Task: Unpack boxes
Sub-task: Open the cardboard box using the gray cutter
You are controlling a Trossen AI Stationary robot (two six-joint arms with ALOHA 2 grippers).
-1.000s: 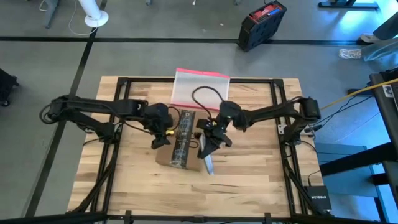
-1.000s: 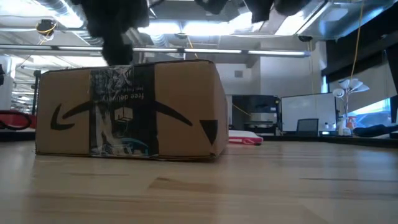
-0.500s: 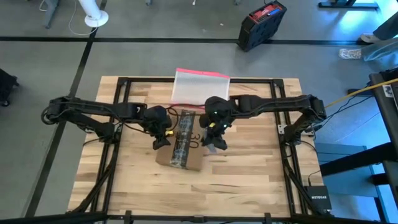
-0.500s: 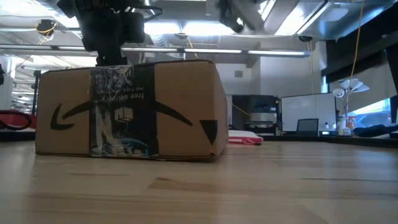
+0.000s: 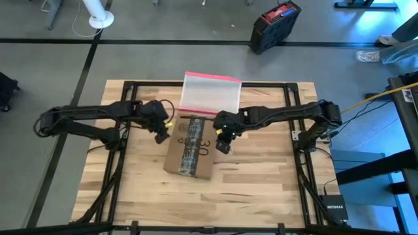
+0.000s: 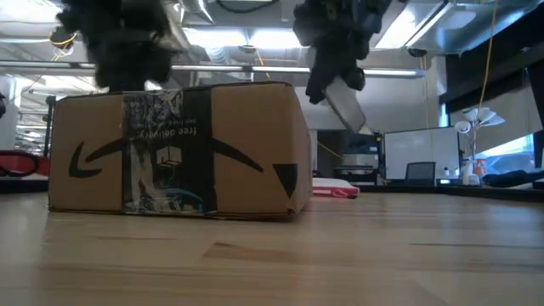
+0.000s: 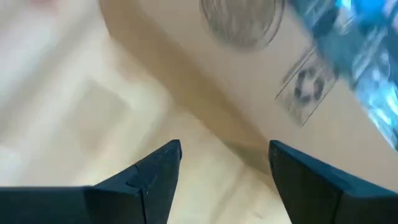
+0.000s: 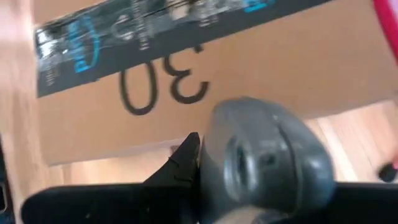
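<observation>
High view showed the brown cardboard box (image 5: 189,149) lying near the middle of the wooden table (image 5: 261,189), its black printed tape strip (image 5: 190,147) running along the top and a handwritten "30" beside the strip. Just beyond the box's far edge lay a clear plastic pouch (image 5: 209,95) with a pink-red edge; well beyond that, off the table, a black and red case (image 5: 275,26) stood on the floor. The left gripper (image 5: 162,135) hung by the box's far left corner, fingers spread and empty. The right gripper (image 5: 223,143) sat at the box's right edge, clenched on a grey tool (image 8: 264,163) — the right wrist view showed that handle, filling the space before the "30". Low view alone showed the box's side (image 6: 174,149), with the smile-arrow logo (image 6: 183,157) and both grippers above it.
</observation>
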